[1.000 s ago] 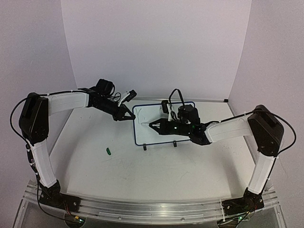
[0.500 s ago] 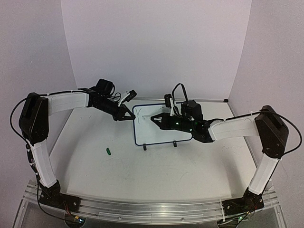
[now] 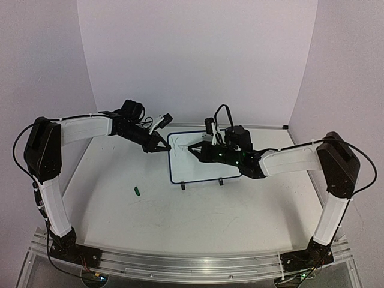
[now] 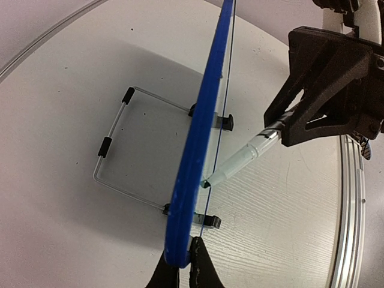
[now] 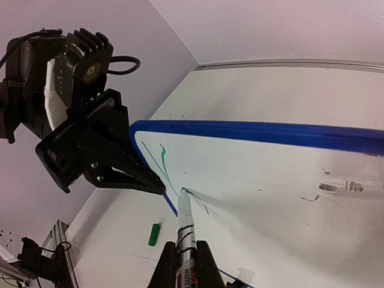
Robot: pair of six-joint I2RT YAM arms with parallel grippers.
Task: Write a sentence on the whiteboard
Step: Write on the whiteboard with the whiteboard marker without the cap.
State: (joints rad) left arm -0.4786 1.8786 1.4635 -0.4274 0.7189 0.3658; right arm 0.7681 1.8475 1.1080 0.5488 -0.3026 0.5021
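Green marks [image 5: 163, 153] on whiteboard [image 5: 270, 174] too faint to read; marker [image 5: 185, 223] barrel cut off at bottom edge.

Bright, even, diffuse light with a faint purple cast on the pale walls [image 3: 198, 54]; the small blue-framed whiteboard [image 4: 203, 138] throws one soft grey shadow onto the large white tabletop [image 4: 54, 240]; wrist views bow straight edges, nearest parts blurred.

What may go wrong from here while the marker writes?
1. The marker touches the whiteboard, which stands on a wire stand and is pinched only at its left edge by the left gripper; it may tilt or slip.
2. The cap lies on the table; the marker may dry.
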